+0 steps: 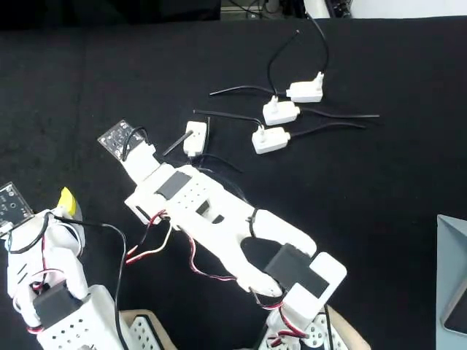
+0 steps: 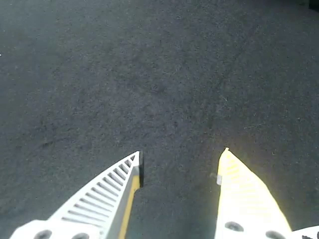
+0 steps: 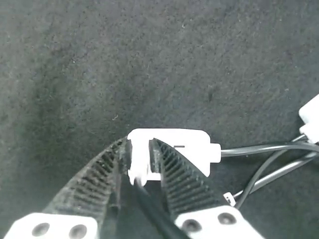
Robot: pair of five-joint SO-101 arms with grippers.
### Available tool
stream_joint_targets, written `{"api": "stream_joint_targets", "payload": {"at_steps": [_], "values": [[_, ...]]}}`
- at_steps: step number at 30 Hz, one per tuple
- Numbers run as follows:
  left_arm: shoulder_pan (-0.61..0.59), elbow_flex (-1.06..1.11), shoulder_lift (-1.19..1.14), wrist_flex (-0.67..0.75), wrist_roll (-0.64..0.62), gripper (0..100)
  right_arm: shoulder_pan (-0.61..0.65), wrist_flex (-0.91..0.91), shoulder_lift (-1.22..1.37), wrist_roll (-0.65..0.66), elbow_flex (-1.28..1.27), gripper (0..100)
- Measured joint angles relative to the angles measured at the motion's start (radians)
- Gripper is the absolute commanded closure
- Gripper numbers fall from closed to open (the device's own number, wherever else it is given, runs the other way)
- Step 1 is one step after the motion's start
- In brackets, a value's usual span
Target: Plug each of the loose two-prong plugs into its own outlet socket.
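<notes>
Right gripper [image 3: 140, 149]: the dark ribbed fingers [image 3: 172, 169] are closed onto one end of a white connector block [image 3: 172, 144], pinching it from both sides. A thin black lead runs out between the fingers. A second black cable [image 3: 264, 148] leaves the block's opposite end, away from the gripper. The block sits low against the black cloth [image 3: 149, 59]; cannot tell whether it is resting on it or just lifted. Cannot tell either whether this piece is a plug or a socket.

From above, the right arm [image 1: 219, 219] stretches diagonally across the middle of the table toward the held block.

Left gripper [image 2: 182, 159]: the fingers are spread wide, one white, one yellow-tipped, with nothing between them. It hangs over bare cloth at the near left corner of the table, well apart from all the connectors.

Other task pieces: three more white blocks lie in a loose cluster beyond the held one.
- near block [image 1: 271, 139], closest to the held one but not touching it
- middle block [image 1: 280, 111], just beside the near block
- far block [image 1: 305, 91], just beside the middle block

Each of the three trails a black cable across the cloth.

A grey tray [image 1: 452, 277] sits at the table's right edge, well apart from the cluster.
</notes>
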State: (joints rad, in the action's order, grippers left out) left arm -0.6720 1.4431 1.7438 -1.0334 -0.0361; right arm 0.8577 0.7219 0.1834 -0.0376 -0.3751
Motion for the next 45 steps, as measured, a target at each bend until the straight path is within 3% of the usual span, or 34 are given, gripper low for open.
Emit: {"api": "stream_joint_targets", "payload": {"at_steps": [2,8,12,21,27,38,45], "values": [[0.0,0.0,0.0,0.0,0.0,74,0.002,0.0,0.0,0.0,0.0,95.9],[0.0,0.0,0.0,0.0,0.0,73,0.031,0.051,-0.064,0.06,-0.028,75.6],[0.0,0.0,0.0,0.0,0.0,65,0.055,0.161,-0.19,0.077,-0.029,75.1],[0.16,0.0,0.0,-0.046,0.149,65,0.049,0.388,-0.546,0.101,-0.029,85.3],[0.242,-0.012,0.002,-0.13,0.167,65,-0.06,0.503,-0.603,-0.028,-0.092,85.3],[0.443,-0.012,-0.038,-0.175,0.348,64,-0.288,0.298,-0.603,-0.066,-0.408,85.3],[0.535,-0.041,-0.305,-0.098,0.384,62,-0.322,0.196,-0.603,-0.066,-0.482,85.5]]}}
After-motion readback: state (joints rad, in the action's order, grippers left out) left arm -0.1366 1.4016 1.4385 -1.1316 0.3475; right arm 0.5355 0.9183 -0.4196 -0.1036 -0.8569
